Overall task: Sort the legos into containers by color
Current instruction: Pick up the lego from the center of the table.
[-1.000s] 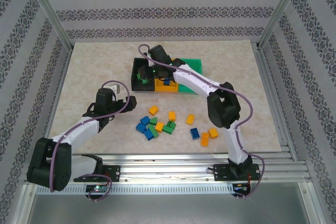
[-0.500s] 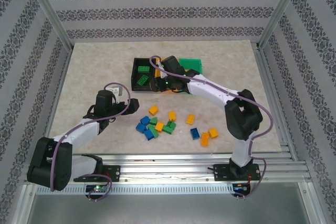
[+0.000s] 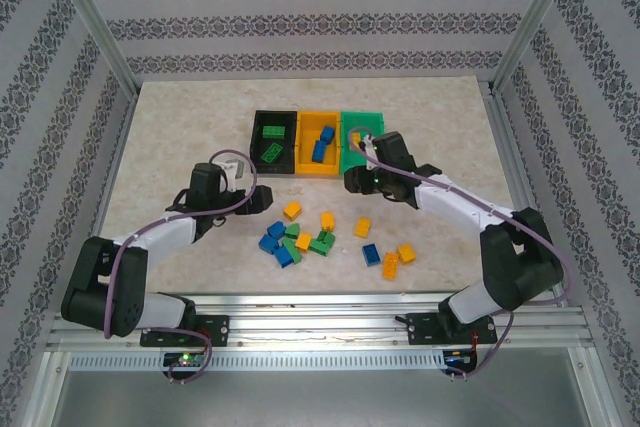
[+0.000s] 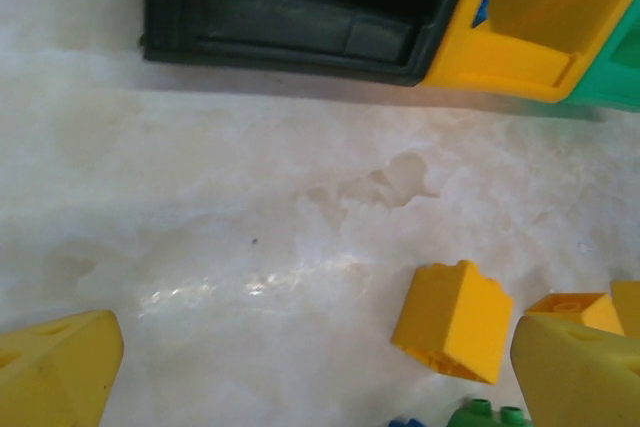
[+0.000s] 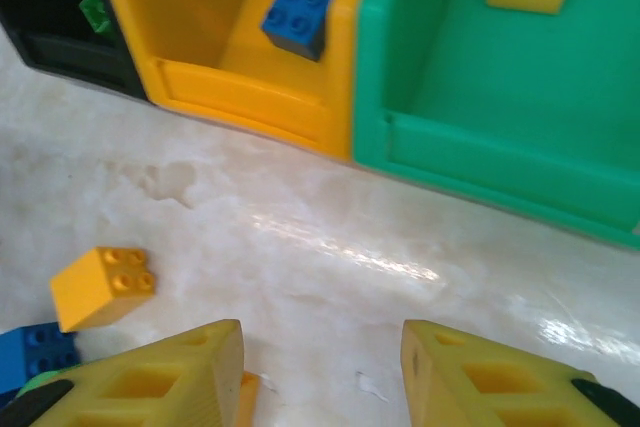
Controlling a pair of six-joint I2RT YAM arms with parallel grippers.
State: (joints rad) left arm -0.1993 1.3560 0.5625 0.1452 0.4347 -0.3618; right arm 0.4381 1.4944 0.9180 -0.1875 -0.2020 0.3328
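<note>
My left gripper (image 3: 252,196), arm stretched low toward worktop (image 3: 180,127) centre — spread wide, empty; my right gripper (image 3: 353,180), before the green bin (image 3: 373,122) — part-open, empty.

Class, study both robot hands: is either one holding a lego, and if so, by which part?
Nothing is held. The left hand and the right hand both stand open and empty above the table.

Swung the right gripper (image 5: 315,345) back off the black bin (image 4: 290,32), down near the tabletop (image 3: 170,127), green bin (image 5: 480,162) now just ahead. Edged the left gripper (image 4: 320,372) forward, closer to an orange brick (image 4: 455,322).
</note>
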